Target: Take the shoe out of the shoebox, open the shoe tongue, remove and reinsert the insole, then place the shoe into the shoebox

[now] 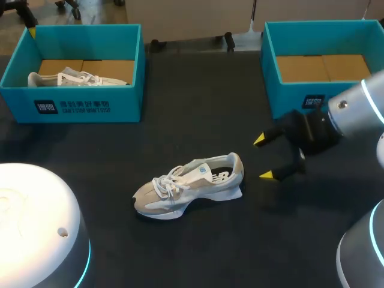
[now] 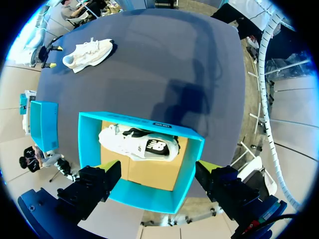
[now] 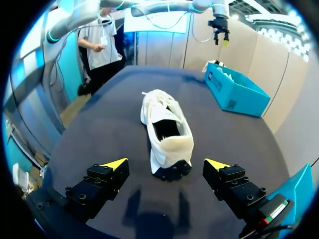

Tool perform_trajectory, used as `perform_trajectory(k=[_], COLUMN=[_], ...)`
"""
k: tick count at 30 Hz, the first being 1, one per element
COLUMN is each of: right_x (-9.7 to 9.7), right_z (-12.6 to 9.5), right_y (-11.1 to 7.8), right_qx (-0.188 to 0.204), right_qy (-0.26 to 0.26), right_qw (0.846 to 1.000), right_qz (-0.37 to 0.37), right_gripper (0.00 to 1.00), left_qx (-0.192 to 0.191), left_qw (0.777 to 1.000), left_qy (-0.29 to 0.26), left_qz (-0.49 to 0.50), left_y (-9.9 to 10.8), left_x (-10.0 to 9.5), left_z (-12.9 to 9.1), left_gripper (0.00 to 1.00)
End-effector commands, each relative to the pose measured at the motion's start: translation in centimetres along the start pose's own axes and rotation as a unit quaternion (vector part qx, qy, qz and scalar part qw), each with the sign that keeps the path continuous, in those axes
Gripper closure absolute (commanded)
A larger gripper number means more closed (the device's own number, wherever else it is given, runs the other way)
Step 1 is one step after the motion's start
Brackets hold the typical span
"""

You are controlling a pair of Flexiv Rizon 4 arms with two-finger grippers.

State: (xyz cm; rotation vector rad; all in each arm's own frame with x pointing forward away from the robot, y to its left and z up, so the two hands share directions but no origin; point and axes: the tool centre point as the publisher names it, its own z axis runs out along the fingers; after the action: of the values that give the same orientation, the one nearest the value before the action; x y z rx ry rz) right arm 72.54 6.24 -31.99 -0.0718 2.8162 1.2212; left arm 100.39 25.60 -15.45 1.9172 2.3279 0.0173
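Grey-and-cream mesh sneaker: stands on its sole near the middle of our dark table, outside both boxes. Its toe points toward the table's left edge and its heel toward the right edge.
Our right gripper: the yellow-tipped fingers are spread wide and grasp nothing. It hangs just behind the sneaker's heel, clear of it, and the heel lines up with the gap between the tips.
Our left gripper: hangs high above the left shoebox with its fingers parted and nothing between them.
Teal cardboard left shoebox: sits at the table's far left corner with the lid off. A second, white sneaker lies on its brown cardboard floor.
Teal cardboard right shoebox: sits at the table's far right corner, open on top, with its brown floor in view. It is well apart from the mesh sneaker, beyond our right gripper.
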Motion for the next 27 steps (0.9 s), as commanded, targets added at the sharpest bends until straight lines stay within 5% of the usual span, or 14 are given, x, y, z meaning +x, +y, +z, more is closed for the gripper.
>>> perform_trajectory(k=[1, 15, 27], right_x=[-0.2, 0.0, 0.5], right_z=[0.7, 0.7, 0.9], right_y=[-1.1, -4.5, -6.8], right_qx=[-0.035, -0.078, -0.069], right_qy=[-0.006, -0.034, -0.07], right_qw=[0.999, 0.996, 0.995], right_qz=[0.008, 0.031, 0.01], right_gripper=[0.0, 0.0, 0.0], left_qx=[-0.001, -0.001, -0.001], left_qw=[1.0, 1.0, 1.0], left_qy=[0.002, 0.002, 0.002], left_qz=[0.0, 0.0, 0.0], left_y=[-0.1, -0.1, -0.1], left_x=[0.0, 0.0, 0.0], left_z=[0.0, 0.0, 0.0], left_gripper=[0.0, 0.0, 0.0])
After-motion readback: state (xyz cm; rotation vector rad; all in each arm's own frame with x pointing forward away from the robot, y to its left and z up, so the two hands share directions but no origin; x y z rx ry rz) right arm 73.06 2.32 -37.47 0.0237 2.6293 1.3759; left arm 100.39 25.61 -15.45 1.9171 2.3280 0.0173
